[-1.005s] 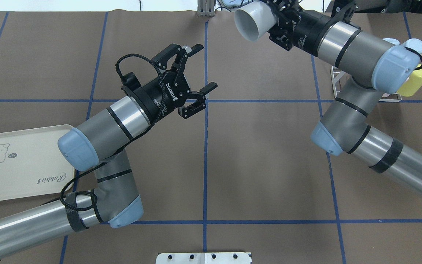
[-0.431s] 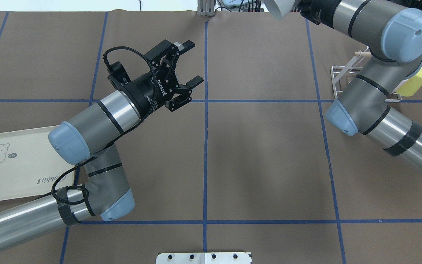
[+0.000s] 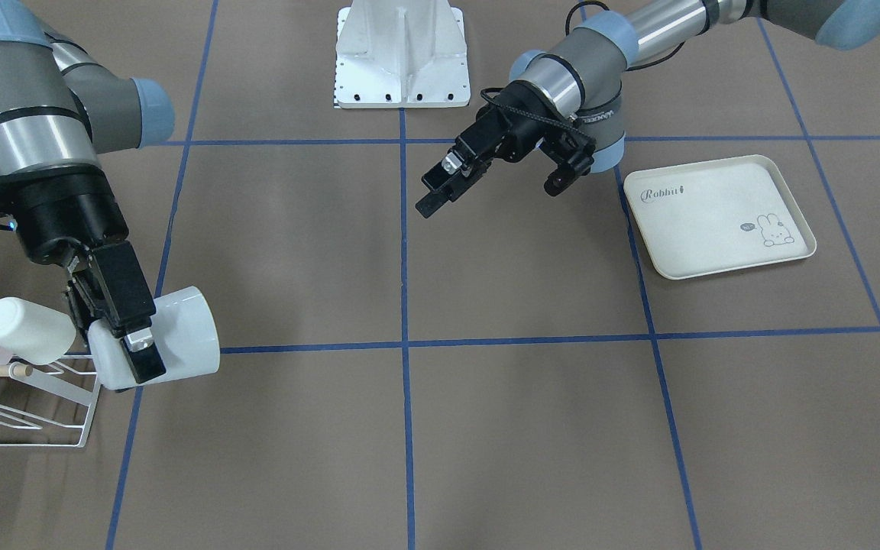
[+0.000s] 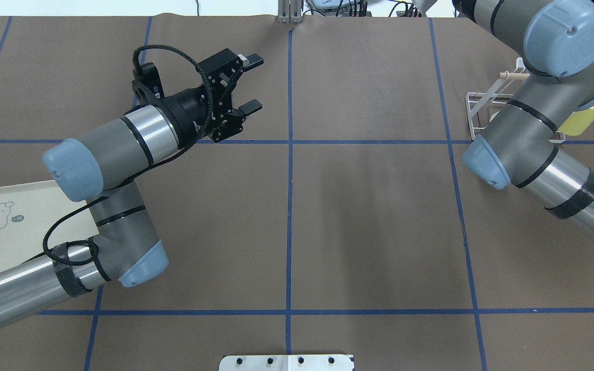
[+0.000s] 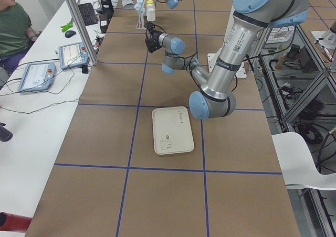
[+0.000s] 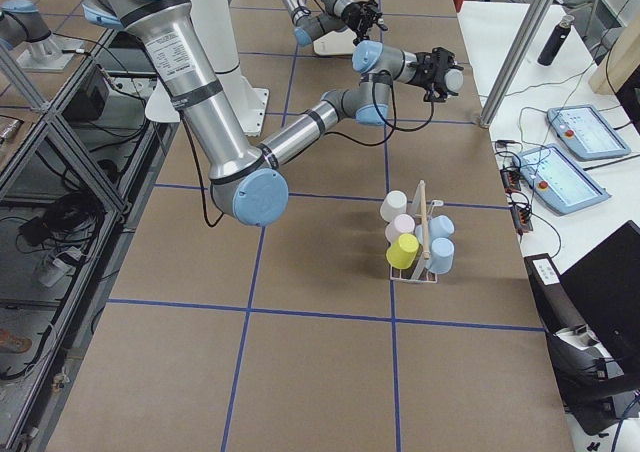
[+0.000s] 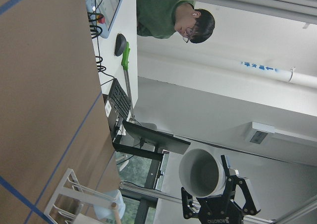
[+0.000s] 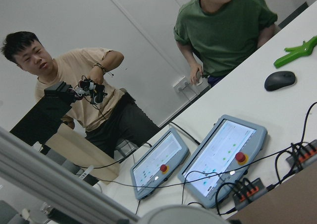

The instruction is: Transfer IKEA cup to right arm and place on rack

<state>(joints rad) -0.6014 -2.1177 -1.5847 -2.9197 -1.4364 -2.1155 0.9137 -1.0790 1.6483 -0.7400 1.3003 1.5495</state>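
Note:
My right gripper (image 3: pixel 138 347) is shut on the white IKEA cup (image 3: pixel 180 336), which it holds on its side high above the table, still short of the white wire rack (image 3: pixel 66 428). One finger lies over the cup's outer wall. In the left wrist view the cup (image 7: pixel 200 172) shows its open mouth, with the right gripper (image 7: pixel 218 209) below it. Only a sliver of the cup (image 4: pixel 423 4) shows at the overhead view's top edge. My left gripper (image 4: pixel 256 82) hangs open and empty over the table's far left-middle; it (image 3: pixel 493 195) is far from the cup.
The rack (image 6: pixel 415 242) holds white, pink, yellow and blue cups around a wooden dowel (image 6: pixel 422 217). A cream rabbit-print tray (image 3: pixel 719 218) lies by the left arm. People sit at a side table (image 5: pixel 31 116) with tablets and cables.
The right arm has carried the cup right and out of the overhead view's top edge. The left arm has drawn back to the left, still open.

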